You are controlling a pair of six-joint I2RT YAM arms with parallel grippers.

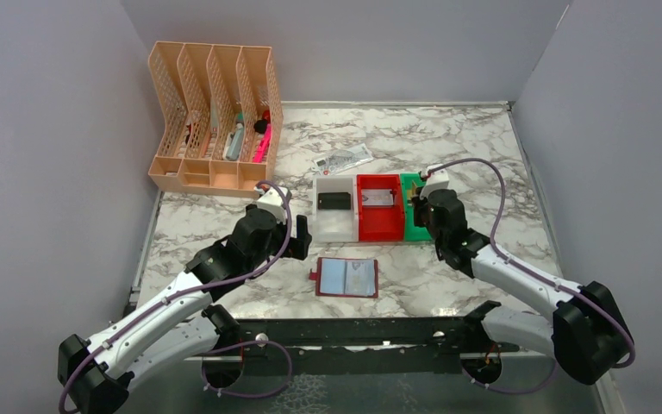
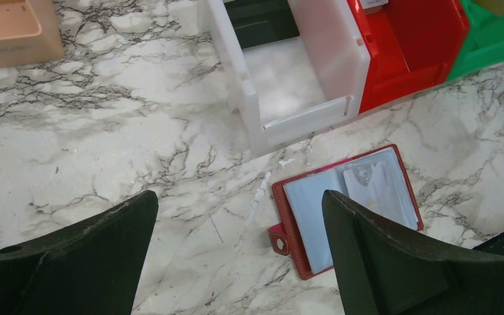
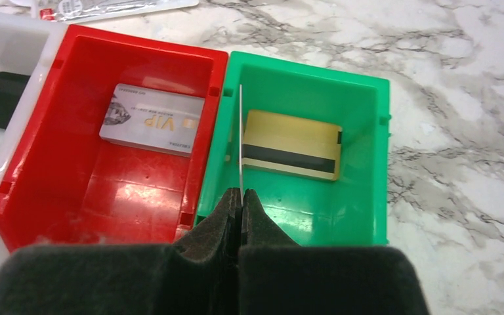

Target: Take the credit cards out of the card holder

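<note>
- My right gripper (image 3: 241, 193) is pinched shut on a thin card (image 3: 241, 131). The card stands edge-on, so I cannot tell its colour.
- That card hangs over the green bin (image 3: 315, 75), close to the wall the bin shares with the red bin (image 3: 144, 42). Its long axis points away from the gripper. I judge that letting go here drops it into green, though close to that wall.
- My left gripper (image 2: 238, 200) is spread wide, holds nothing, and hovers above the bench (image 2: 105, 131).
- The card holder (image 1: 347, 278) lies open and flat on the bench. It sits just near of the bins and to the right of the left gripper, with its long axis across the bench. The left arm looks nearer to it than the right.
- Cards counted:
  - a black card (image 2: 262, 20) in the white bin (image 2: 341, 59)
  - a silver card (image 3: 152, 118) in red
  - a gold card (image 3: 292, 144) in green
  - the one I hold
  - a pale card (image 2: 380, 187) that seems to sit in the holder's right sleeve
- That makes five cards, three bins and one holder.
</note>
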